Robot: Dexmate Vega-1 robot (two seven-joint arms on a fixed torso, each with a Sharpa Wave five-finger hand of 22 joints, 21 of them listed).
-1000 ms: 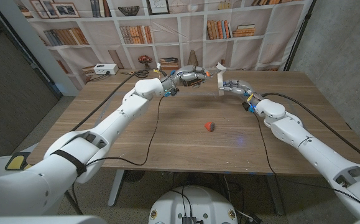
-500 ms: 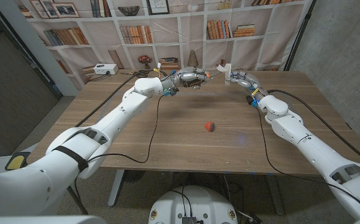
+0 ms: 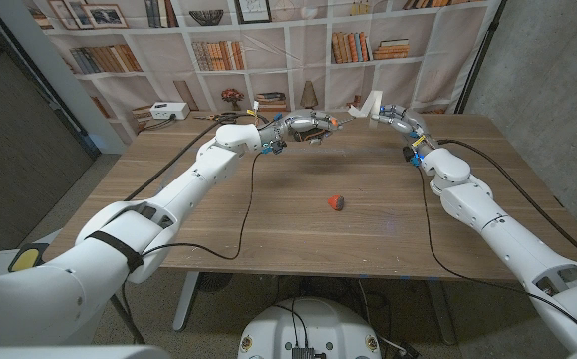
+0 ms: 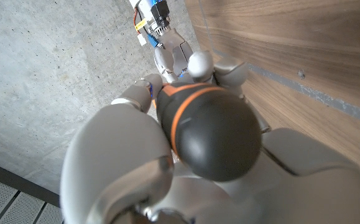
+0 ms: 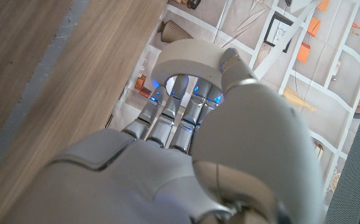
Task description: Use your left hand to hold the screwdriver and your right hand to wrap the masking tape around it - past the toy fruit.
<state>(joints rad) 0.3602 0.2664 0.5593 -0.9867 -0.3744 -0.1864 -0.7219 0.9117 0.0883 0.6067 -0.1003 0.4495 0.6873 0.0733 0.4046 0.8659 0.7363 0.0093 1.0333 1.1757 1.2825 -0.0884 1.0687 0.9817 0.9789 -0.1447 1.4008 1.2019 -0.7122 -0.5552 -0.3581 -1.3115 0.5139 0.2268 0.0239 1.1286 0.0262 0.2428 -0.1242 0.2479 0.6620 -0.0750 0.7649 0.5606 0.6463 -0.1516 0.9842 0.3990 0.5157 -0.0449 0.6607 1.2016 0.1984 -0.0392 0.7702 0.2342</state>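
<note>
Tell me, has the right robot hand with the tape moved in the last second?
Yes. In the head view the right robot hand, holding the masking tape, has drifted toward the table's far edge and to the robot's right, farther from the toy fruit.

Toy fruit [image 3: 337,202] alone mid-table [image 3: 268,229]

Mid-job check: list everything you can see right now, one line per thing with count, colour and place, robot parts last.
screwdriver: one, black handle with orange band, held above the table's far edge
masking tape: one roll, off-white, held right of the screwdriver
toy fruit: one, red, mid-table, nearer than both hands
table: one, brown wood
bookshelf backdrop: one, white, behind the table
white box: one, far left table corner
left hand: one, silver, grips the screwdriver
right hand: one, silver, fingers hold the tape
</note>
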